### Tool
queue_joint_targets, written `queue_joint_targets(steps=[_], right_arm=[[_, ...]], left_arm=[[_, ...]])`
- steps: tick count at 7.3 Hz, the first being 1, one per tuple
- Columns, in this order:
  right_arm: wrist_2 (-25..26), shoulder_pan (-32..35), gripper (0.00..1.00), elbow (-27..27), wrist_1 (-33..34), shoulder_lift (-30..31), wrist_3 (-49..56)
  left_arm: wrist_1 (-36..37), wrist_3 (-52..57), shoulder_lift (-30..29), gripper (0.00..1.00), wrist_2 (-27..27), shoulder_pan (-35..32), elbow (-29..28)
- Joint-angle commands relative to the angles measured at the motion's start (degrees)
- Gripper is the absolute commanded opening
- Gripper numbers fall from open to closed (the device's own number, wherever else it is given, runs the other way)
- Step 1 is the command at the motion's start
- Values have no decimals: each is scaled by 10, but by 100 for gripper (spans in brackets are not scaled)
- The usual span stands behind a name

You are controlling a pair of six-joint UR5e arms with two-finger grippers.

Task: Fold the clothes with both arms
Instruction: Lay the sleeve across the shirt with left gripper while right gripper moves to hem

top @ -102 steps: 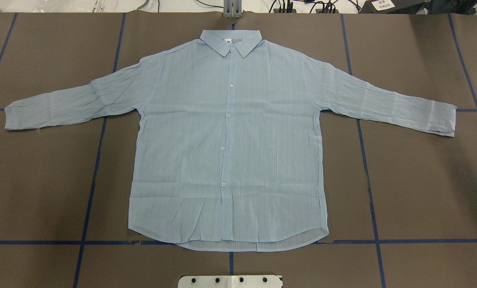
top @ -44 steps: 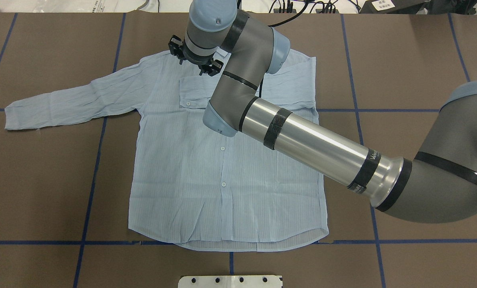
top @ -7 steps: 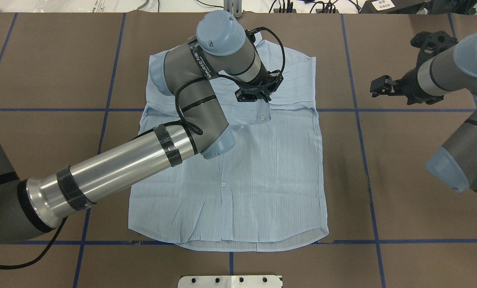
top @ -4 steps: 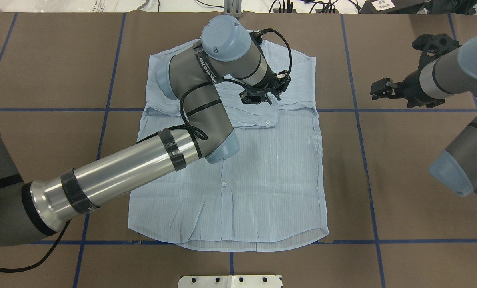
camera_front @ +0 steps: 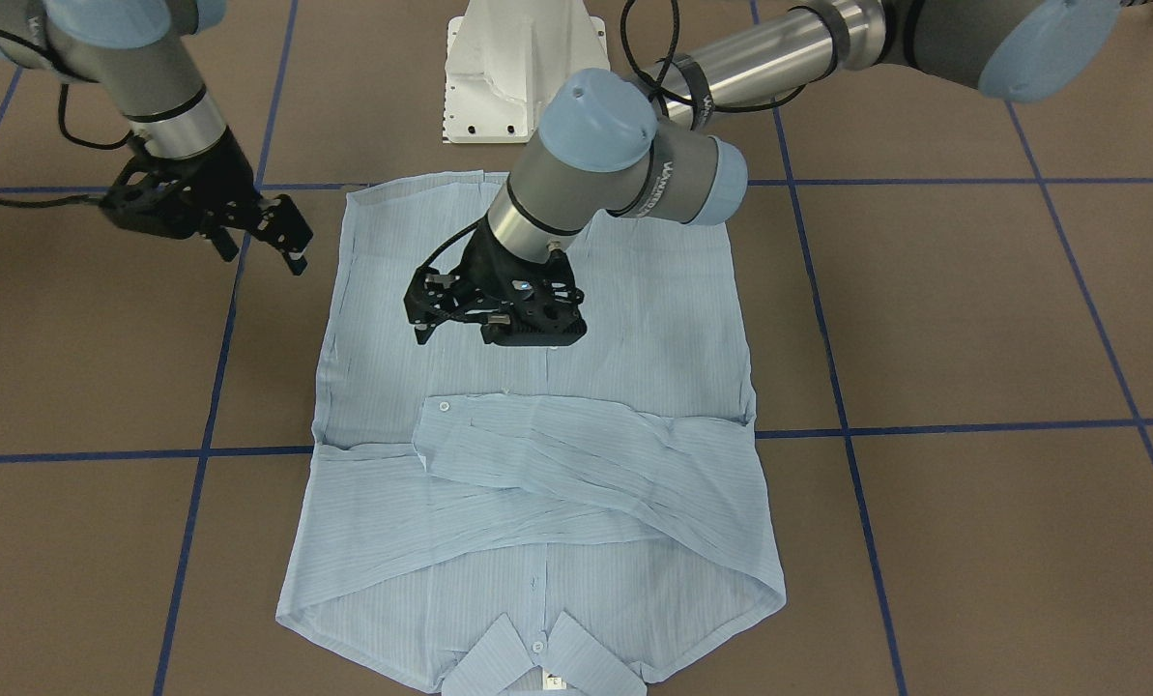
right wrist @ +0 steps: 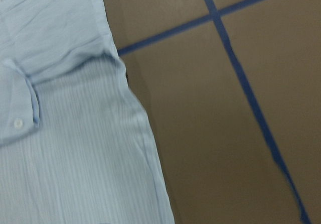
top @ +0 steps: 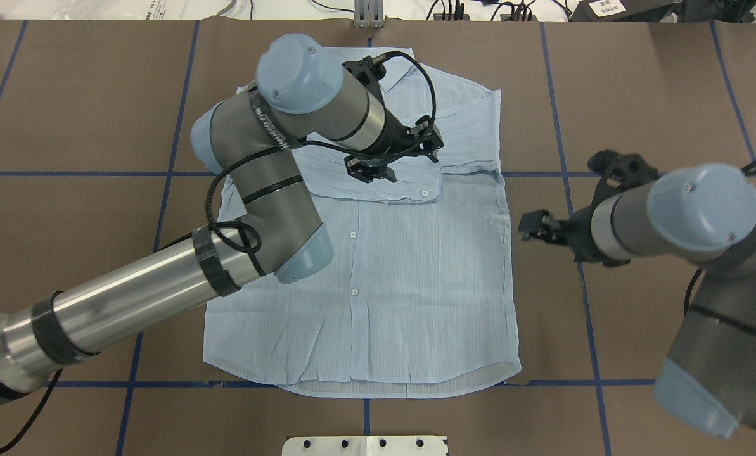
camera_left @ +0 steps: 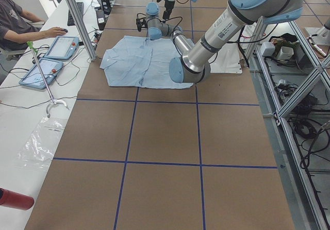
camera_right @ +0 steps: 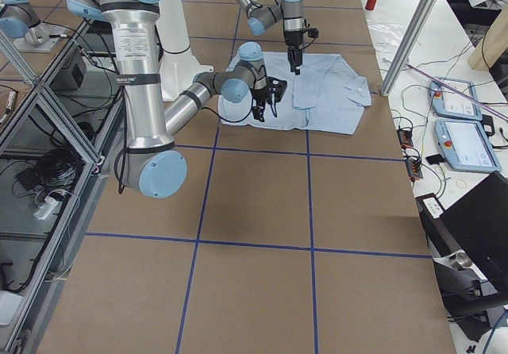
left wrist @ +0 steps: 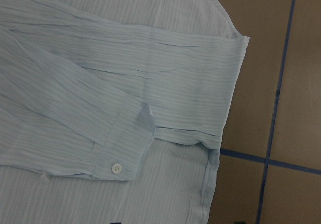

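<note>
Left arm (top: 162, 291): enters at the bench's robot-side left corner, elbow bent, wrist angled down short of the far edge's middle.
Left gripper (top: 391, 158): jaws apart, empty.
Right arm (top: 701, 215): enters from the robot-side right corner.
Right gripper (top: 531, 225): points toward bench centre, jaws apart, empty.

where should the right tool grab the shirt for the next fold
Probably the hem corner of the shirt nearest the right tool. Come in low from the table on the robot's right: that corner lies flat and uncovered, and the tool is open.
</note>
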State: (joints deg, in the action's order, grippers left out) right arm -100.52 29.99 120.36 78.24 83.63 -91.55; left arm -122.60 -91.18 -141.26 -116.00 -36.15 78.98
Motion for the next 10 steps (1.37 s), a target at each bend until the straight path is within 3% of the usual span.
queue_joint_targets(steps=[1, 3, 6, 8, 10], right_arm=[[171, -187, 95, 16, 2, 28, -148], [217, -252, 95, 13, -2, 43, -238], [221, -256, 91, 4, 3, 48, -250], [220, -258, 76, 5, 2, 57, -263], [221, -259, 71, 3, 2, 51, -268]], left_arm=[[2, 10, 86, 80, -2, -15, 90], [2, 18, 122, 80, 1, -23, 136], [2, 19, 133, 80, 3, -32, 150], [3, 18, 135, 80, 5, -34, 158], [3, 18, 161, 80, 16, -35, 185]])
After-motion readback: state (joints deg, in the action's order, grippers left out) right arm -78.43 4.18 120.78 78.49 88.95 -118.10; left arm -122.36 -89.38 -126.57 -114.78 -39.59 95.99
